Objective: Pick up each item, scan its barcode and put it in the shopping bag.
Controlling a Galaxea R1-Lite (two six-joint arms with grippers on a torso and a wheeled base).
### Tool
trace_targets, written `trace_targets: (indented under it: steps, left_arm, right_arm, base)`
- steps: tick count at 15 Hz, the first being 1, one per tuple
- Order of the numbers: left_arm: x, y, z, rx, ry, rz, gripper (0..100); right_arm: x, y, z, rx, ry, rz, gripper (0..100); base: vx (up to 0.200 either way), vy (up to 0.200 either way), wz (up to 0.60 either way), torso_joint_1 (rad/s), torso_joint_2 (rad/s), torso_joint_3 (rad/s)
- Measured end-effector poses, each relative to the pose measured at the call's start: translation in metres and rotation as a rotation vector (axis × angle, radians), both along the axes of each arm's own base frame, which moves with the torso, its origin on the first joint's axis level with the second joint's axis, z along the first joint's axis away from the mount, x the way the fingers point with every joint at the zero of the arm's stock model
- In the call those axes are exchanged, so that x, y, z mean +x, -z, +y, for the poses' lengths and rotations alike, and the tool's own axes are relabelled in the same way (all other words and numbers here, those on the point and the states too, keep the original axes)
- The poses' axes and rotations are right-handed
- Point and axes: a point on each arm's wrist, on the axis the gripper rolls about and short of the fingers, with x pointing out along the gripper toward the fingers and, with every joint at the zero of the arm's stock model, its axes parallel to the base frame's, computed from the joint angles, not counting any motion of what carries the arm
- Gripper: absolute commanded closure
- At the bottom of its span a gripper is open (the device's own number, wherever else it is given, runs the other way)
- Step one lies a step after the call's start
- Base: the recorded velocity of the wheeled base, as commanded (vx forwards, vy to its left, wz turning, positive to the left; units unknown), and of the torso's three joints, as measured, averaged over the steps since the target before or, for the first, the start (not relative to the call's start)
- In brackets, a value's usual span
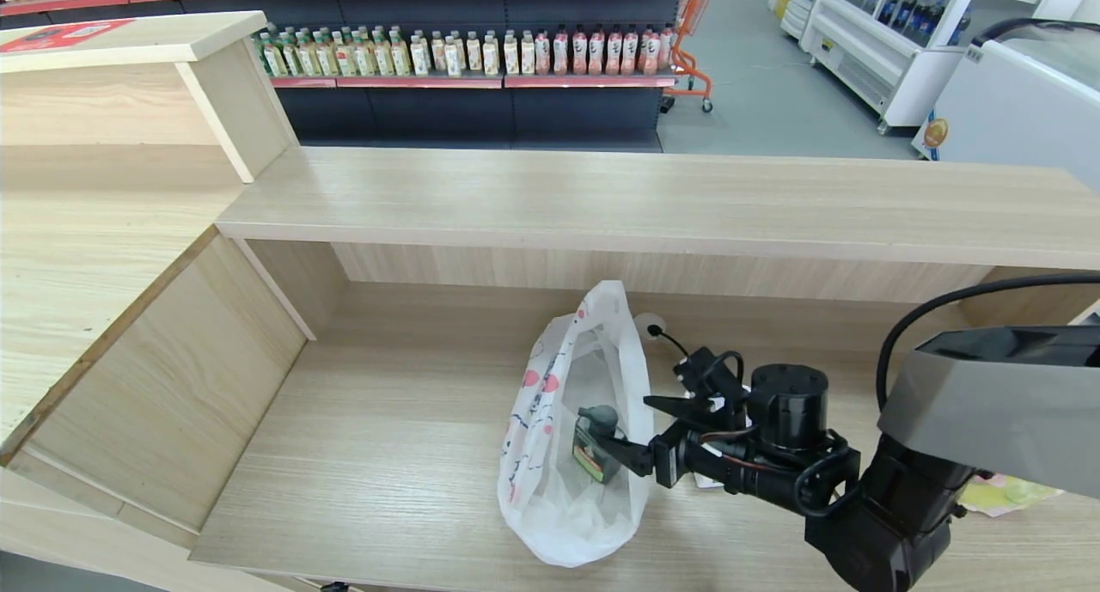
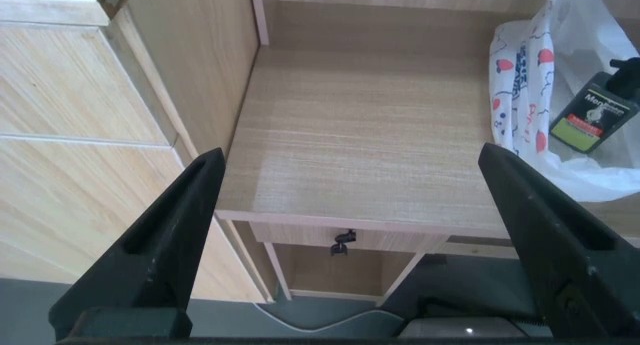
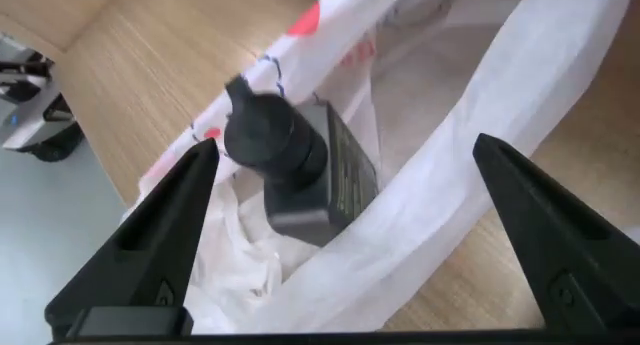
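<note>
Right arm: nearest the head camera, comes in from the lower right and is cut off by the edge.
Right claw: over the mouth of the bag, fingers spread wide, pinching nothing.
Bottle: dark with a dark cap, tilted inside the bag; in the right wrist view it sits between the two fingers, clear of both.
Bag: white plastic with red and blue print, mouth open, slumped on the counter.
Hard to tell: bottle base is buried in bag folds; from the head view, can't tell if the lower finger touches the bottle or the plastic.
Hidden: yellow-green item on the counter, mostly under the arm, can't identify it.
Left claw: fingers spread wide and holding nothing, above the counter's front edge, well apart from the bag.
Cable: thin and black, runs from a round white fitting behind the bag, far end lost behind the claw.
Ledge: raised wood top behind the counter.
Shelf: a row of drink bottles, far back.
</note>
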Motion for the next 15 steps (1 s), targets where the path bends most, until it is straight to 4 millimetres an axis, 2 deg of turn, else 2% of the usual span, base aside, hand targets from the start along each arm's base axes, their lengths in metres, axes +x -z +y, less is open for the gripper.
trace_targets:
  steps: [4, 6, 8, 11, 13, 15]
  left_arm:
    - [0.000, 0.000, 0.000, 0.000, 0.000, 0.000, 0]
    - [0.000, 0.000, 0.000, 0.000, 0.000, 0.000, 0]
    - [0.000, 0.000, 0.000, 0.000, 0.000, 0.000, 0]
    - [0.000, 0.000, 0.000, 0.000, 0.000, 0.000, 0]
    - [0.000, 0.000, 0.000, 0.000, 0.001, 0.000, 0]
    - [0.000, 0.000, 0.000, 0.000, 0.000, 0.000, 0]
  right_arm:
    - [-0.015, -0.058, -0.013, 0.069, 0.007, -0.093, 0]
    - [-0.030, -0.089, -0.030, 0.085, 0.044, -0.112, 0]
    - [-0.048, -0.110, -0.053, 0.105, 0.143, -0.076, 0]
    - [-0.074, -0.123, -0.098, 0.078, 0.330, 0.073, 0]
    - [-0.083, -0.133, -0.121, 0.106, 0.430, 0.068, 0]
    - [-0.088, -0.137, -0.135, 0.122, 0.490, 0.055, 0]
  base:
    - [0.000, 0.000, 0.00, 0.000, 0.00, 0.000]
    - [0.000, 0.000, 0.00, 0.000, 0.00, 0.000]
    - [0.000, 0.000, 0.00, 0.000, 0.00, 0.000]
    - [0.000, 0.000, 0.00, 0.000, 0.00, 0.000]
    - [0.000, 0.000, 0.00, 0.000, 0.00, 0.000]
    - [0.000, 0.000, 0.00, 0.000, 0.00, 0.000]
